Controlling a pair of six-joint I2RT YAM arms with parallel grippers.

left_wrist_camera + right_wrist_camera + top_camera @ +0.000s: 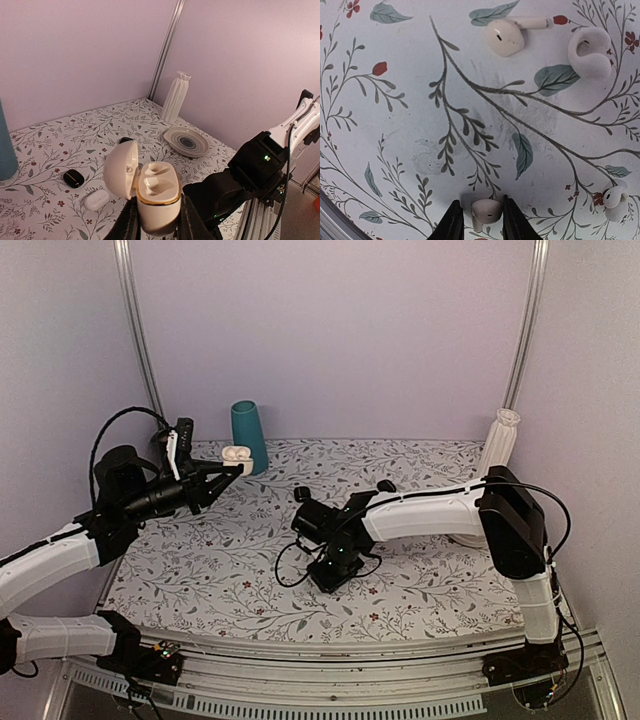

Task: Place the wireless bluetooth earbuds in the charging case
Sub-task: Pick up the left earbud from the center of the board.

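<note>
Left wrist, left gripper (159, 224) clamping open case (158, 192), right gripper (483, 225) straddling earbud (486, 211), hold unclear

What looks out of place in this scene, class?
The charging case, held open in the left gripper, has both wells empty, while small white earbuds lie scattered loose on the floral table.

Loads of open mat (200, 570) lower left in the top view. Back edge has the teal cup (248, 435) upper left and white vase (500, 440) upper right, and the right arm (430, 512) sprawls across centre-right. Right wrist view: an earbud (504, 37) and a white ring piece (590, 52) crowd the upper right.
</note>
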